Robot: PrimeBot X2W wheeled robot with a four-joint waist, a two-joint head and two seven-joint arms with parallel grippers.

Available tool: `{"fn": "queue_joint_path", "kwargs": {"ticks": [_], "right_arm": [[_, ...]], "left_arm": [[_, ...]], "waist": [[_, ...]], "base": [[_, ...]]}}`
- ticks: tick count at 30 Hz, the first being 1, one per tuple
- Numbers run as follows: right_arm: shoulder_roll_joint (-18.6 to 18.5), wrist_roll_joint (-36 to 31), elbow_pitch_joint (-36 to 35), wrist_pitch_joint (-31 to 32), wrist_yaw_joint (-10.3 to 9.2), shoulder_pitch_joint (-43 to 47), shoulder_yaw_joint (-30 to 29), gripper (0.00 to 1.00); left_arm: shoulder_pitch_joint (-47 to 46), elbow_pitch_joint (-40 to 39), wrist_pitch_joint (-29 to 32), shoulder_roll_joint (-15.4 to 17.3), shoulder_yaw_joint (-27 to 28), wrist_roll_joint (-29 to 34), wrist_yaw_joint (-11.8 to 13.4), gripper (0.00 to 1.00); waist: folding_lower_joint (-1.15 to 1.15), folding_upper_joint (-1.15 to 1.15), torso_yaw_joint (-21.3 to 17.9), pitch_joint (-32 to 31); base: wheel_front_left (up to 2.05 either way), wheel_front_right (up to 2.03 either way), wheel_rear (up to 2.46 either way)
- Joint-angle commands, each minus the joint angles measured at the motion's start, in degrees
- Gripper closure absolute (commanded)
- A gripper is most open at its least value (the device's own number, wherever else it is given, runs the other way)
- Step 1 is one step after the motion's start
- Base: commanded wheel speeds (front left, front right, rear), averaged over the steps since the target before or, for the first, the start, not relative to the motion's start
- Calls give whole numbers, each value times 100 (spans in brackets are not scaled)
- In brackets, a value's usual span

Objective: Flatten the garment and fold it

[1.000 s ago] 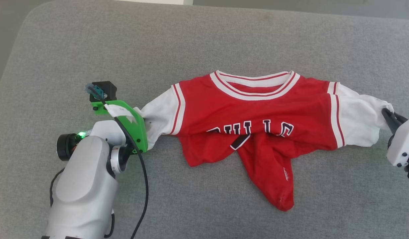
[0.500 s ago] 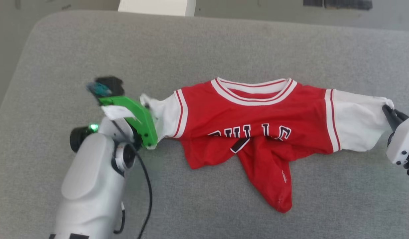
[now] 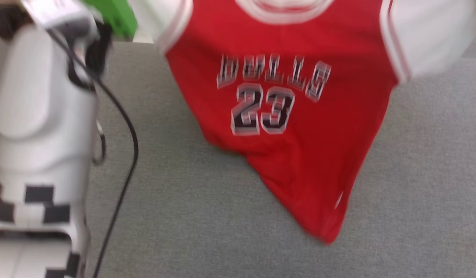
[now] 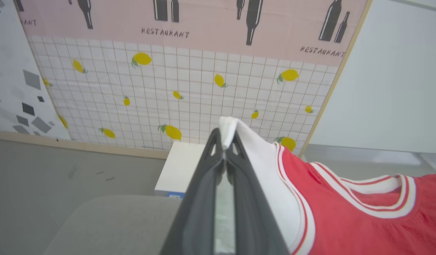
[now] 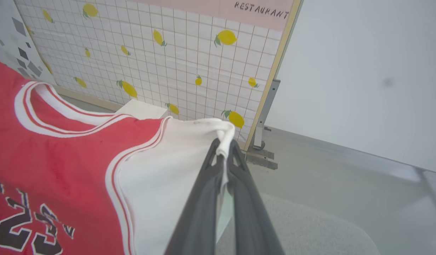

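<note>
The garment (image 3: 300, 135), a red jersey with white sleeves and black "BULLS 23" lettering, hangs stretched between both grippers, front toward the head camera. Its lower hem narrows to a point that reaches down to the grey cushion (image 3: 184, 216). In the left wrist view my left gripper (image 4: 224, 147) is shut on the edge of one white sleeve (image 4: 260, 170). My right gripper (image 5: 225, 148) is shut on the edge of the other white sleeve (image 5: 175, 159). The head view is blurred; my left arm (image 3: 41, 100) rises along its left side.
A black cable (image 3: 126, 154) hangs beside my left arm. Beyond the cushion's far edge stand a white box (image 4: 175, 170) on the floor and a wall panel printed with lemons (image 4: 168, 88). A metal stand foot (image 5: 260, 152) sits at the panel's corner.
My left gripper has shut on the sleeve. Both arms have raised the garment off the cushion, and its folded lower part has dropped open, showing "23". The head camera has shifted.
</note>
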Motion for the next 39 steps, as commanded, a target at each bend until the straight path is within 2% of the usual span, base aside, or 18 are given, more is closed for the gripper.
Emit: {"fn": "queue_joint_path", "kwargs": {"ticks": [1, 7, 12, 19, 25, 29, 34, 39], "right_arm": [[44, 14, 155, 2, -10, -435, 49, 100], [143, -220, 839, -232, -10, -2135, 495, 100], [355, -501, 1316, -1028, -10, -3198, 604, 100], [469, -554, 1973, -1770, -10, -3648, 599, 100], [228, -161, 2220, -2111, -10, -3091, 779, 100], [39, 282, 2187, -2436, -10, -2280, 841, 100], [-44, 939, 1975, -2739, -10, -645, 871, 100], [6, 1413, 1626, -2985, -10, 1037, 604, 100]], "left_arm": [[-371, 32, -143, 16, 18, 106, 55, 100], [-1708, 326, -356, 189, -169, 625, 205, 100], [-2559, 467, -991, 308, -141, 969, 446, 100], [-2900, 798, -1591, 249, -40, 894, 460, 100], [-2188, 1068, -1992, 137, 173, 468, 275, 100], [-1283, 1128, -2274, 82, 254, 206, 70, 100], [248, 963, -2550, -14, 260, -24, -109, 100], [1983, 418, -2705, -185, 351, -327, -112, 100]], "waist": [[0, 0, -156, 207], [0, 0, -354, 658], [0, 0, -481, 961], [0, 0, -451, 1142], [0, 0, -319, 1038], [0, 0, -252, 747], [0, 0, -169, 170], [0, 0, -132, -324]], "base": [[0, 0, 0], [0, 0, 0], [0, 0, 0], [0, 0, 0], [0, 0, 0], [0, 0, 0], [0, 0, 0], [0, 0, 0]]}}
